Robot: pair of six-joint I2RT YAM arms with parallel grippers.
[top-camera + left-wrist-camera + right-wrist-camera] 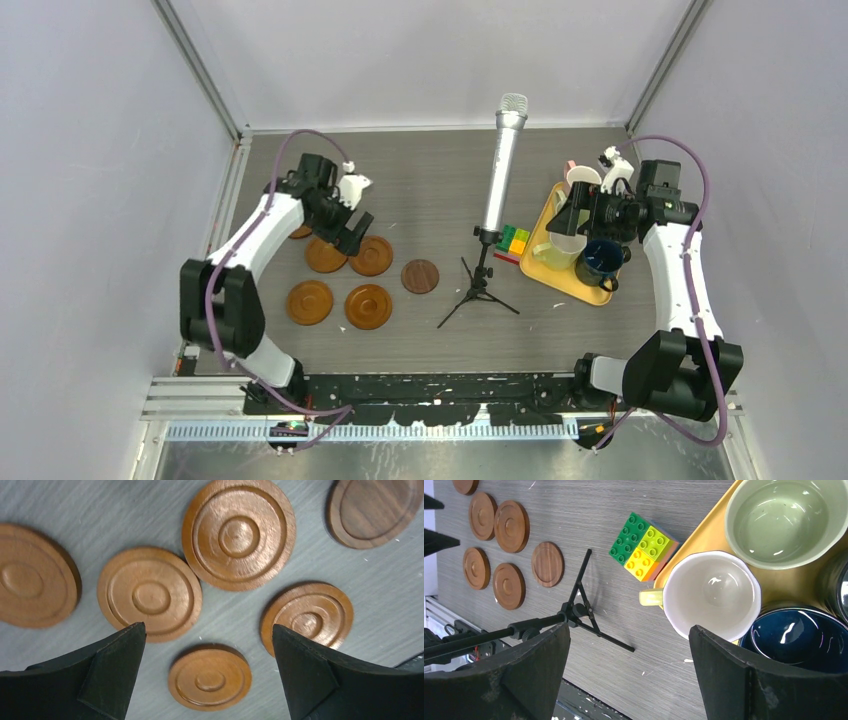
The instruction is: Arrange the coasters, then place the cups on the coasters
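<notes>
Several orange-brown coasters and one darker brown coaster lie loosely grouped on the left half of the table. My left gripper hovers open over the group. In the left wrist view a small coaster lies on the table between its spread fingers, untouched. The cups stand on the yellow tray at the right: a dark blue one, a cream-yellow one, a pale green one and a pink-handled one. My right gripper hangs open and empty above the tray's left half, beside the cream cup.
A silver microphone on a black tripod stands mid-table between coasters and tray. A block of green, yellow and orange toy bricks lies against the tray's left side. Grey walls close in the table.
</notes>
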